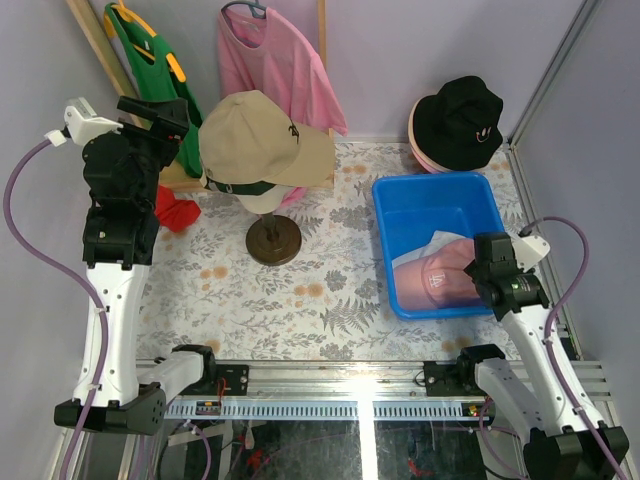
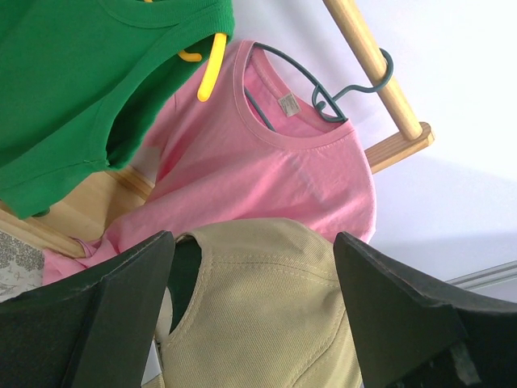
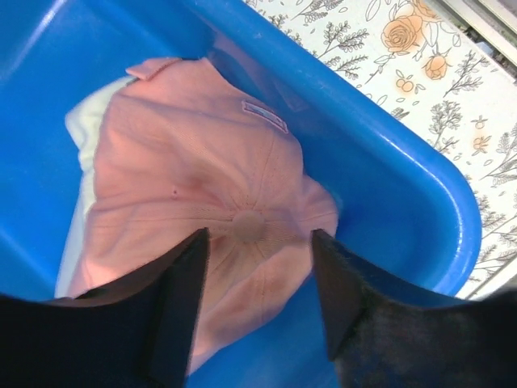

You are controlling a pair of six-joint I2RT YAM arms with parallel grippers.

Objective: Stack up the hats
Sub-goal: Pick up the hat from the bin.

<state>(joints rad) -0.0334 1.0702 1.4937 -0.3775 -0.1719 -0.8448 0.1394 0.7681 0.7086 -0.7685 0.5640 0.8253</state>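
Observation:
A tan baseball cap (image 1: 262,135) sits on the cream mannequin head, with a dark green cap (image 1: 243,187) under it. My left gripper (image 1: 176,113) is raised just left of the tan cap (image 2: 266,307). It is open (image 2: 252,238), and the cap's back shows between the fingers, apart from them. A pink cap (image 1: 440,276) lies on a white cap (image 1: 440,242) in the blue bin (image 1: 420,195). My right gripper (image 1: 484,278) hovers open (image 3: 258,236) over the pink cap's (image 3: 186,170) crown. A black bucket hat (image 1: 458,120) rests on a pink bucket hat (image 1: 418,150) at the back right.
The mannequin head stands on a round brown base (image 1: 273,242). A green T-shirt (image 1: 150,60) and a pink T-shirt (image 1: 275,60) hang from a wooden rack at the back. A red cloth item (image 1: 176,212) lies beside the left arm. Walls close in the table's sides.

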